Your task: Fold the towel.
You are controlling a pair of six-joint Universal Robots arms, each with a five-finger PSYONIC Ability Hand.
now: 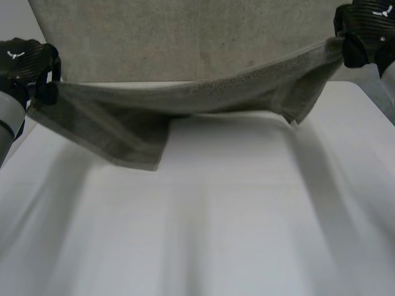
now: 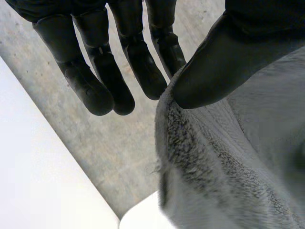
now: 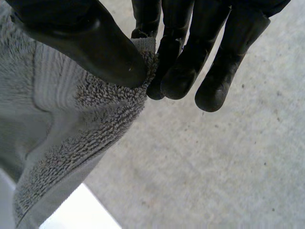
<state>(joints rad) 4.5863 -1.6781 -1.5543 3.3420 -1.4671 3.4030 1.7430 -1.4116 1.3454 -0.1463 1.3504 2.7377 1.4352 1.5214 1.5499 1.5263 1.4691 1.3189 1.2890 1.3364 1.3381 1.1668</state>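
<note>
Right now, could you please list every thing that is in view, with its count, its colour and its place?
towel: one, grey-green, lifted above the table and stretched between the two hands; it sags in the middle, and a loose part hangs lowest near the left hand.
table: one, white, under the towel.
floor: one, grey, speckled, beyond the table's far edge.
left hand: one, black, at the towel's left end, thumb on the edge of the cloth.
right hand: one, black, at the towel's right end, pinching a corner between thumb and fingers.
left arm: one, grey, below the left hand.
</note>
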